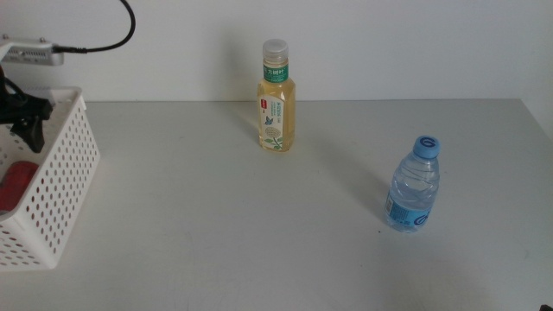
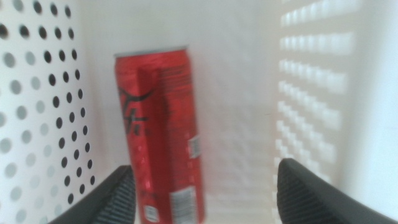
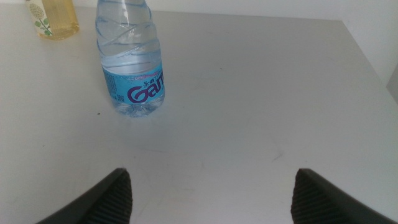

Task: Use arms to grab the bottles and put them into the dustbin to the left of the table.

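The pale-yellow tea bottle (image 1: 277,102) stands upright at the back middle of the table (image 1: 216,225); its base shows in the right wrist view (image 3: 53,17). The small water bottle (image 1: 413,186) with a blue cap stands at the right, also seen in the right wrist view (image 3: 130,59). The red soda can (image 2: 163,137) lies inside the white dustbin (image 1: 60,181); it shows red there (image 1: 15,186). My left gripper (image 1: 26,117) hangs over the dustbin, open and empty above the can (image 2: 205,193). My right gripper (image 3: 211,199) is open, short of the water bottle, and out of the middle view.
The dustbin's perforated walls (image 2: 37,106) close in on both sides of the left gripper. A black cable (image 1: 121,34) arcs above the left arm. A white wall runs behind the table's far edge.
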`<state>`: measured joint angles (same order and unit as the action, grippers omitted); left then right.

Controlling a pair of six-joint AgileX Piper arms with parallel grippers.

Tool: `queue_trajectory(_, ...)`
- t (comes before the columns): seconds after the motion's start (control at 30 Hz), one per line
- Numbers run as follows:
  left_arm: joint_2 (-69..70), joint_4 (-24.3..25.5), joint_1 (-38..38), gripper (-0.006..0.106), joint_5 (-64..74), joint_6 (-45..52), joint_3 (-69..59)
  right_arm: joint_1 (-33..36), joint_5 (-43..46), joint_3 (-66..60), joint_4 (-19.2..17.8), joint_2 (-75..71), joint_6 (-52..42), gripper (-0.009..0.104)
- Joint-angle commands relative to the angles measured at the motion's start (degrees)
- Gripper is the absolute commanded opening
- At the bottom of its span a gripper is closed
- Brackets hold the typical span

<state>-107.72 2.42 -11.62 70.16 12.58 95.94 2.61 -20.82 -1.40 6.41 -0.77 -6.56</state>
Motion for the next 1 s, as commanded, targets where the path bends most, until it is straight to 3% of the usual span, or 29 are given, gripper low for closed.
queue_trajectory(0.0, 6.19, -0.16, 1.81, 0.075, 3.69, -2.35, 1.91, -0.35, 3.73, 0.30, -0.32, -1.21, -0.50, 0.066)
queue_trajectory(0.83, 31.96, 1.51, 30.95, 0.075, 1.21, -4.98, 0.95, -0.35, 3.73, 0.30, -0.32, -1.21, -0.50, 0.066)
queue_trajectory(0.97, 35.39, 4.33, 34.93, 0.075, -5.70, -9.02, -4.69, -0.35, 3.73, 0.30, -0.32, -1.21, -0.50, 0.066)
